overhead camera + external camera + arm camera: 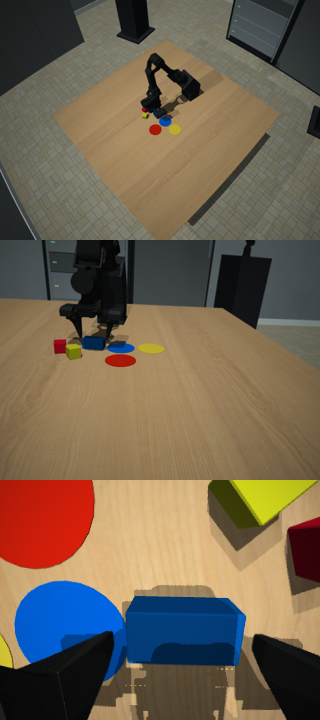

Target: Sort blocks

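Observation:
A long blue block [93, 342] lies on the table just left of the blue circle [120, 347], outside it; in the wrist view the block [184, 630] touches the circle's [65, 622] edge. My gripper [94, 333] is open and low, one finger past each end of the blue block [156, 113], not touching it. A yellow block [73, 351] and a red block [59, 346] sit side by side left of the blue block. The red circle [120, 360] and yellow circle [151, 348] hold nothing.
The arm's black base [190, 89] stands behind the blocks. A dark pillar [241, 289] and a server rack [258, 25] stand off the table.

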Available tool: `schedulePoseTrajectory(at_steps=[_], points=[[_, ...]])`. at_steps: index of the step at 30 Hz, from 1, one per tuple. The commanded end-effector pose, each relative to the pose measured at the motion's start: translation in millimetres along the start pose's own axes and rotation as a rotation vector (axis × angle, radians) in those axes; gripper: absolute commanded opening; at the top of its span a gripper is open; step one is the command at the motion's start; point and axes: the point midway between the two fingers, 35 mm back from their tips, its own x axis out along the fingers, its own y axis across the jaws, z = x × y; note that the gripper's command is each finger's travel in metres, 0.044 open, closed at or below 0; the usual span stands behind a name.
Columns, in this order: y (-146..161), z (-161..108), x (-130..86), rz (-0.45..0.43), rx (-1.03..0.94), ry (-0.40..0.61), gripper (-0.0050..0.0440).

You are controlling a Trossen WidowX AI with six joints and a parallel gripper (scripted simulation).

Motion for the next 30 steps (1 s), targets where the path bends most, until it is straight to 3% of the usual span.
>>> schedulePoseTrajectory(at_steps=[1,8,14,30], points=[[-1.0,4.3,5.4,-0.003,0.008,-0.013,0.0400],[-1.0,4.1,13.9,-0.003,0.008,-0.013,0.0400],[-0.3,4.3,12.1,-0.001,0.003,-0.017,0.0343],[-0.6,11.0,5.7,-0.002,0.008,-0.031,0.0270]])
